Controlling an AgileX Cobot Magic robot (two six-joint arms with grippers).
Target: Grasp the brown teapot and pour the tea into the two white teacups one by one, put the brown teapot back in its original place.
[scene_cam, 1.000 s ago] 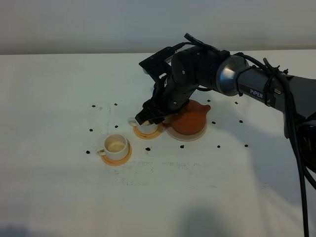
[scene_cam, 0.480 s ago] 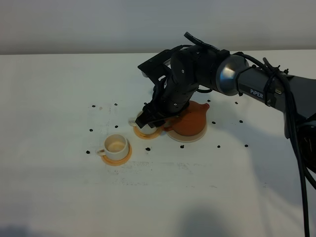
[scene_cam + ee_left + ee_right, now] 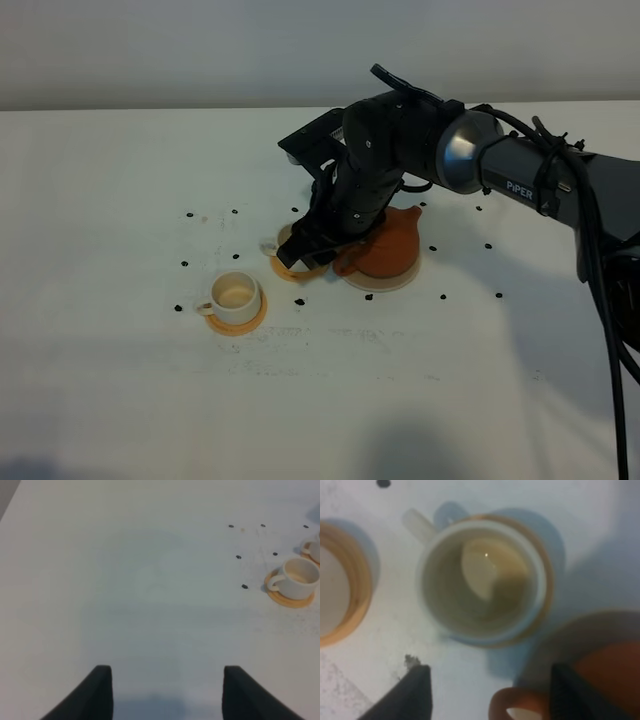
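Note:
The brown teapot [image 3: 388, 245] sits on the cream saucer [image 3: 385, 279] right of centre. My right gripper [image 3: 302, 250] is low at the teapot's left side, over the rear white teacup [image 3: 270, 245], which it mostly hides. In the right wrist view that teacup [image 3: 480, 582] holds pale tea, and the teapot's loop handle [image 3: 504, 705] lies between the open fingers [image 3: 415, 690]; the teapot body [image 3: 610, 680] is beside them. The front teacup [image 3: 235, 292] stands on its coaster. My left gripper [image 3: 165, 695] is open over bare table, with the front teacup [image 3: 298, 577] far off.
Both cups stand on orange coasters [image 3: 238, 322], close together and close to the saucer. Small black dots [image 3: 444, 296] mark the white table around them. The right arm [image 3: 520, 170] stretches across from the right. The table's far edge runs along the back wall.
My right gripper has moved slightly down and toward the teapot's handle, covering more of the rear cup. The teapot has turned and shifted slightly; the cups and the left side have not moved.

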